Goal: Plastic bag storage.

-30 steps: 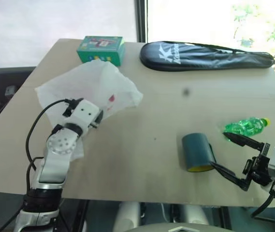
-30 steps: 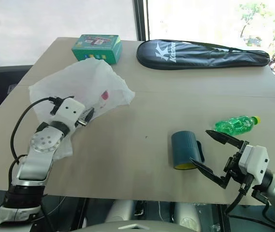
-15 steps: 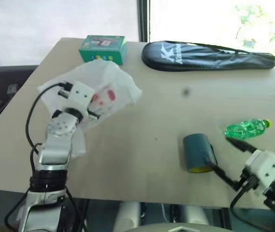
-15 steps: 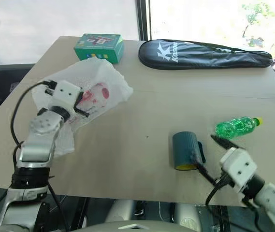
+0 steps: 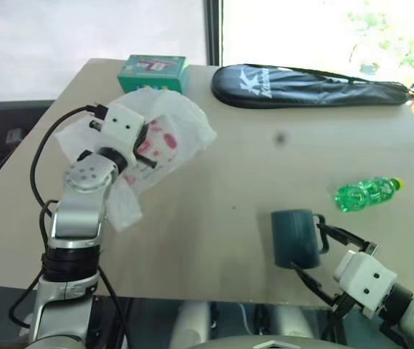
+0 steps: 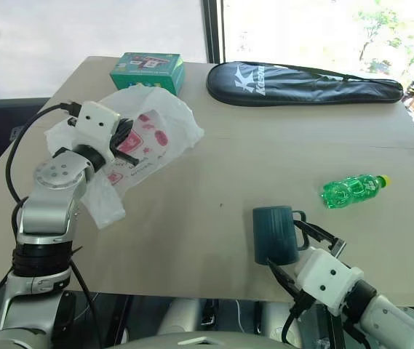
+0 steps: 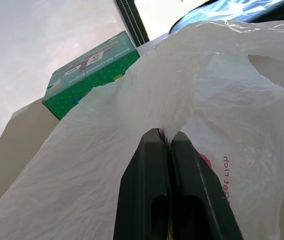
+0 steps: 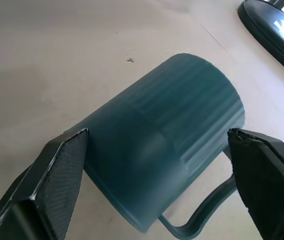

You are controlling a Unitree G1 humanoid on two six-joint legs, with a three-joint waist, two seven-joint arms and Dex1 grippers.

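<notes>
**Left gripper pinches the plastic bag; right gripper spread at the mug**

Head views: the left gripper (image 5: 142, 139) is clamped on the plastic bag (image 5: 170, 131), which is bunched and partly raised at about ten o'clock on the worktop (image 5: 221, 182). A green box (image 5: 152, 73) lies just beyond the bag at eleven o'clock; a black racket cover (image 5: 308, 86) stretches toward one o'clock. The right gripper (image 5: 327, 254) stands wide open at five o'clock, next to a dark teal mug (image 5: 294, 238) lying on its side. A green bottle (image 5: 367, 193) lies at about three o'clock.

Left wrist view: the fingers (image 7: 146, 190) meet on a fold of the bag.

Right wrist view: the fingers (image 8: 57, 175) are spread to either side of the mug (image 8: 166, 130), with a gap at each side.
</notes>
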